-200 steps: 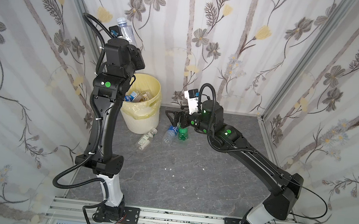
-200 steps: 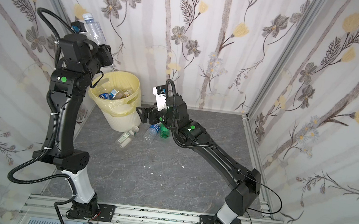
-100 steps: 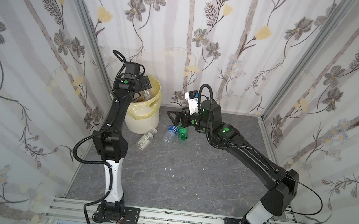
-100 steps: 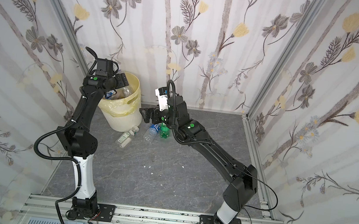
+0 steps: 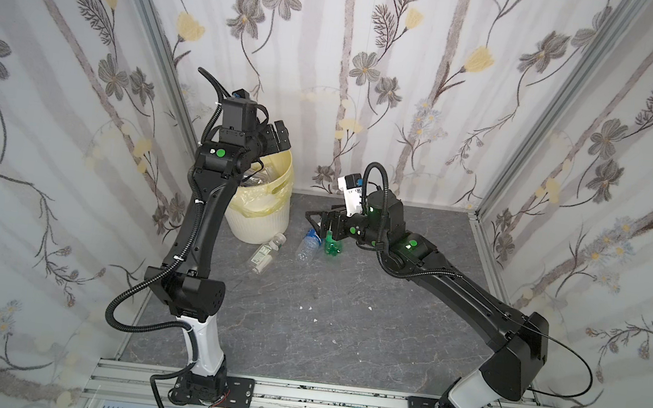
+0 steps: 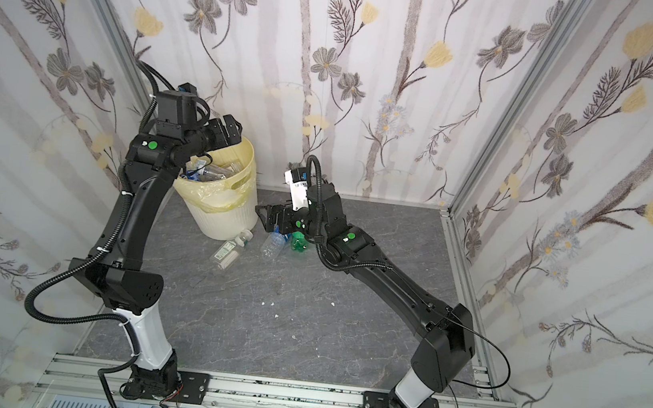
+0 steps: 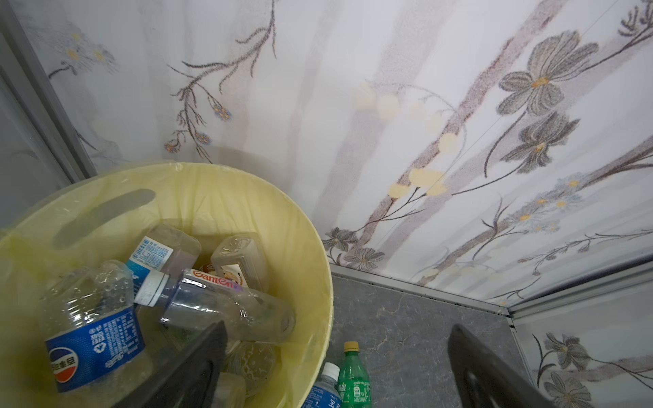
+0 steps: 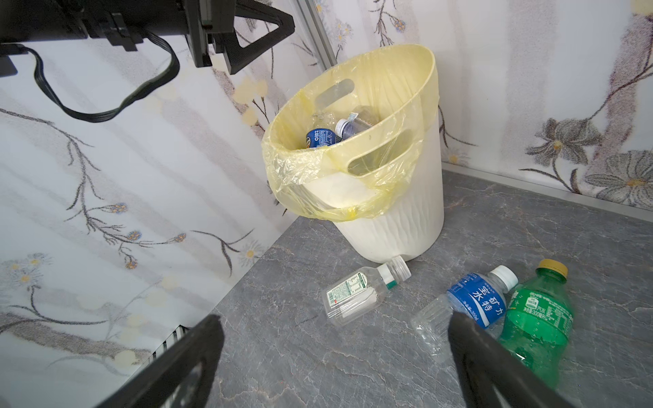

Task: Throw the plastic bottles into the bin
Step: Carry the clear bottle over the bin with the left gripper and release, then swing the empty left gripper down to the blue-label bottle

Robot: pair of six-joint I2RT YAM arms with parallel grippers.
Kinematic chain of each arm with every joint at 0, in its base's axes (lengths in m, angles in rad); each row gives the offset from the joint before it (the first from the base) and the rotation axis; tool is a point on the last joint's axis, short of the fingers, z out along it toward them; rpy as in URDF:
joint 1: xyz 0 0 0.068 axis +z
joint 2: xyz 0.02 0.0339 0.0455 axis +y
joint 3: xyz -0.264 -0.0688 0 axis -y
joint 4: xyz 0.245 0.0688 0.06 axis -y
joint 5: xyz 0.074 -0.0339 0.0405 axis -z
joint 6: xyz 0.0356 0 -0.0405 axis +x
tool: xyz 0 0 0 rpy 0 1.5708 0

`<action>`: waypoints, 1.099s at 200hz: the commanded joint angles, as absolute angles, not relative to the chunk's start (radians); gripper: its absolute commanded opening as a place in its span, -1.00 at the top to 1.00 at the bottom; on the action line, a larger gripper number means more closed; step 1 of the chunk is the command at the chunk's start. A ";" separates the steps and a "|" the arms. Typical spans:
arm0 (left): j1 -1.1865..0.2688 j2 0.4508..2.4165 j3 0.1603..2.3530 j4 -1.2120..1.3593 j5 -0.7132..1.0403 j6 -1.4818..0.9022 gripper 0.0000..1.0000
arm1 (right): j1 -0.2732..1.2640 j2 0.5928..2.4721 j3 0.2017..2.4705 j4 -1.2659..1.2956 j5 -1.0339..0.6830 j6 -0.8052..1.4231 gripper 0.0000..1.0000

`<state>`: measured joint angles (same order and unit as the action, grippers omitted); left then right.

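The bin stands at the upper left of the table, close to the corner where two flowered walls meet. It is upright and lined with a pale yellow bag folded over its rim. The left end effector hangs over the rim at the bin's upper edge in both top views. In the left wrist view its fingers are spread wide with nothing between them. Below them the bin holds several bottles, among them a Pepsi-labelled bottle and a clear bottle with a white cap, lying across one another. Three bottles lie on their sides on the table, below and right of the bin in both top views. A clear white-labelled bottle has its cap at the bin's foot; whether it touches cannot be told. A blue-labelled bottle and a green bottle lie side by side further right, apparently touching. The right end effector sits near the centre of the frame, just right of the bin and over the cap end of the blue-labelled bottle. Its fingers are spread wide and grip nothing.
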<state>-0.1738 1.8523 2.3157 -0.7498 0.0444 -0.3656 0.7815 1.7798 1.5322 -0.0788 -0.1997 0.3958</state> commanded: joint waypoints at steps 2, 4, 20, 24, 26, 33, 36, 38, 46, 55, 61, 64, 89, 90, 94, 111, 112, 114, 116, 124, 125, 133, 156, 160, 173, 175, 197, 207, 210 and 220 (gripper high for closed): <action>-0.215 1.815 2.288 -0.738 0.012 -0.346 -1.00 | 0.781 1.751 1.504 -0.037 -0.186 0.407 -0.99; -0.219 1.814 2.285 -0.738 0.010 -0.344 -1.00 | 0.781 1.749 1.500 -0.036 -0.185 0.407 -0.99; -0.266 1.796 2.253 -0.738 -0.008 -0.333 -1.00 | 0.778 1.724 1.469 -0.035 -0.172 0.405 -0.99; -0.278 1.791 2.244 -0.738 -0.012 -0.330 -1.00 | 0.778 1.717 1.459 -0.034 -0.169 0.405 -0.99; -0.283 1.789 2.238 -0.738 -0.013 -0.329 -1.00 | 0.778 1.713 1.454 -0.034 -0.168 0.405 -0.99; -0.303 1.783 2.220 -0.738 -0.018 -0.322 -1.00 | 0.775 1.699 1.433 -0.032 -0.162 0.404 -0.99; -0.312 1.780 2.210 -0.738 -0.023 -0.320 -1.00 | 0.774 1.693 1.422 -0.031 -0.159 0.405 -0.99; -0.317 1.778 2.203 -0.739 -0.025 -0.319 -1.00 | 0.773 1.688 1.415 -0.030 -0.157 0.406 -0.99; -0.337 1.770 2.173 -0.738 -0.034 -0.318 -1.00 | 0.767 1.669 1.386 -0.026 -0.156 0.413 -0.99; -0.358 1.762 2.142 -0.739 -0.039 -0.314 -1.00 | 0.758 1.646 1.349 -0.015 -0.161 0.427 -0.99; -0.371 1.758 2.118 -0.738 -0.042 -0.312 -1.00 | 0.753 1.630 1.323 -0.006 -0.161 0.433 -0.99; -0.378 1.756 2.106 -0.738 -0.048 -0.311 -1.00 | 0.751 1.623 1.310 -0.002 -0.161 0.435 -0.99; -0.435 1.740 2.004 -0.737 -0.074 -0.305 -1.00 | 0.738 1.552 1.215 0.003 -0.142 0.440 -0.99; -0.438 1.740 2.001 -0.737 -0.075 -0.305 -1.00 | 0.737 1.548 1.211 0.003 -0.141 0.440 -0.99; -0.446 1.736 1.984 -0.737 -0.080 -0.305 -1.00 | 0.735 1.539 1.197 0.003 -0.139 0.442 -0.99; -0.475 1.741 1.917 -0.733 -0.084 -0.311 -1.00 | 0.724 1.495 1.133 0.003 -0.125 0.450 -0.99; -0.476 1.741 1.915 -0.732 -0.084 -0.312 -1.00 | 0.723 1.492 1.129 0.003 -0.125 0.451 -0.99; -0.480 1.741 1.906 -0.731 -0.084 -0.314 -1.00 | 0.722 1.487 1.121 0.002 -0.124 0.451 -0.99; -0.483 1.742 1.899 -0.730 -0.085 -0.314 -1.00 | 0.721 1.482 1.114 0.003 -0.123 0.452 -0.99; -0.494 1.749 1.872 -0.726 -0.086 -0.316 -1.00 | 0.717 1.463 1.086 0.004 -0.118 0.457 -0.99; -0.496 1.751 1.869 -0.726 -0.086 -0.316 -1.00 | 0.717 1.461 1.083 0.005 -0.117 0.457 -0.99; -0.508 1.759 1.846 -0.721 -0.090 -0.315 -1.00 | 0.713 1.444 1.056 0.005 -0.113 0.461 -0.99; -0.528 1.792 1.775 -0.701 -0.118 -0.305 -1.00 | 0.707 1.401 0.990 0.006 -0.104 0.471 -0.99; -0.529 1.800 1.763 -0.697 -0.121 -0.304 -1.00 | 0.708 1.394 0.981 0.006 -0.103 0.472 -0.99; -0.531 1.822 1.725 -0.685 -0.120 -0.301 -1.00 | 0.706 1.372 0.950 0.006 -0.097 0.477 -0.99; -0.532 1.825 1.718 -0.683 -0.119 -0.300 -1.00 | 0.706 1.369 0.945 0.006 -0.096 0.477 -0.99; -0.532 1.865 1.668 -0.662 -0.131 -0.285 -1.00 | 0.704 1.341 0.902 0.011 -0.087 0.479 -0.99; -0.532 1.882 1.650 -0.652 -0.127 -0.276 -1.00 | 0.704 1.336 0.886 0.014 -0.090 0.479 -0.99; -0.532 1.887 1.646 -0.650 -0.127 -0.272 -1.00 | 0.704 1.335 0.881 0.014 -0.088 0.479 -0.99; -0.531 1.909 1.637 -0.645 -0.128 -0.265 -1.00 | 0.704 1.336 0.871 0.016 -0.092 0.479 -0.99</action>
<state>-0.5308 1.8771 1.6577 -0.6876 -0.1047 -0.2886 0.7052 1.3403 0.8940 -0.0284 -0.1040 0.4706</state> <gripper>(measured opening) 0.997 0.996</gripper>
